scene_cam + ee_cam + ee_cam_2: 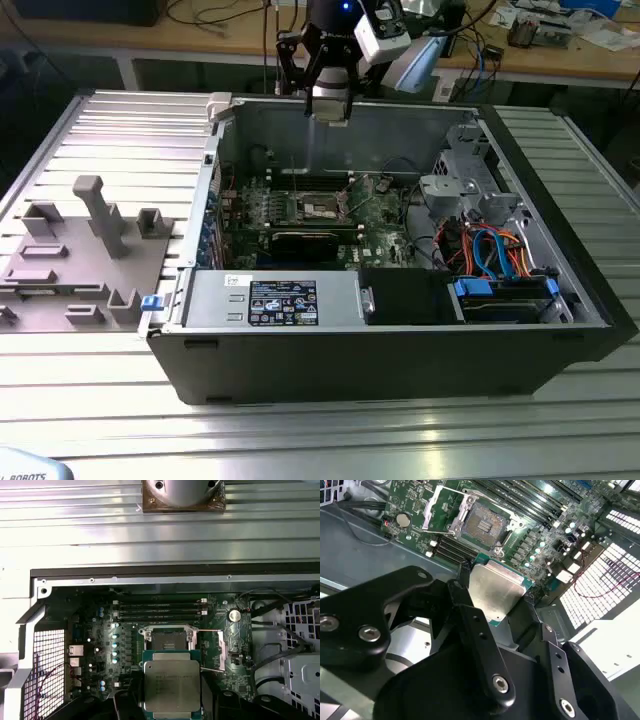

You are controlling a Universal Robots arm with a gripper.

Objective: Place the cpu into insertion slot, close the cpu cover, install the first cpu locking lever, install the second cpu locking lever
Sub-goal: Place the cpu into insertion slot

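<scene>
One dark, open desktop computer case point(400, 350) sits on a ribbed aluminium table point(300, 440). At the exterior view's left lies one grey plastic fixture with upright pegs point(90, 240). In the middle is one green motherboard point(385, 205), and at the right one metal drive cage with blue and orange cables point(490, 250).

One black two-fingered pincer point(171, 702) hangs above the case, clamped on opposite edges of one flat, square, silvery cpu point(171, 682). One insertion slot point(167, 641), a square socket with a dark contact field, lies bare. It seems almost straight below the chip and well apart from it, with the edges of the two roughly parallel.

One silver cpu cover point(222, 650), a windowed frame, stands swung open beside the socket. Two thin metal locking levers point(207, 629) appear unlatched near it.
</scene>
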